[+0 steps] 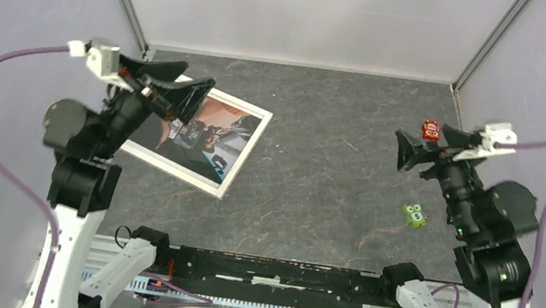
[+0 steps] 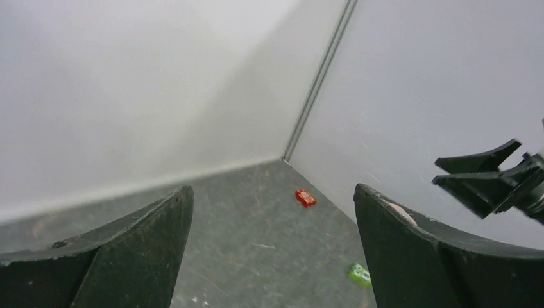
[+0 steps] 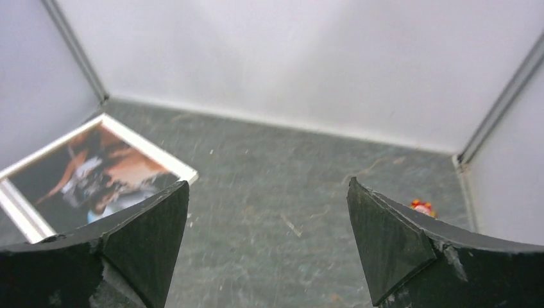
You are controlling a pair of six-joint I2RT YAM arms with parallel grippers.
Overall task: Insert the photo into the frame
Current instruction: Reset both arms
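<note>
The frame (image 1: pixel 246 154), a pale rectangle with narrow rails, lies flat and askew on the left part of the dark table. The photo (image 1: pixel 211 139), a dark print with orange tones, lies inside its rails. My left gripper (image 1: pixel 180 85) hangs open above the frame's far left corner and hides that part. It holds nothing; in its wrist view the left gripper (image 2: pixel 269 189) looks across the table to the red and green blocks. My right gripper (image 1: pixel 402 150) stands open and empty at the right, well away from the frame. The right gripper (image 3: pixel 269 183) faces the frame (image 3: pixel 151 148) and photo (image 3: pixel 96 172) at its left.
A small red toy block (image 1: pixel 430 130) lies near the back right corner, close to my right gripper. A small green block (image 1: pixel 414 215) lies nearer, on the right. Grey walls enclose the table on three sides. A black rail crosses the near edge between the arm bases.
</note>
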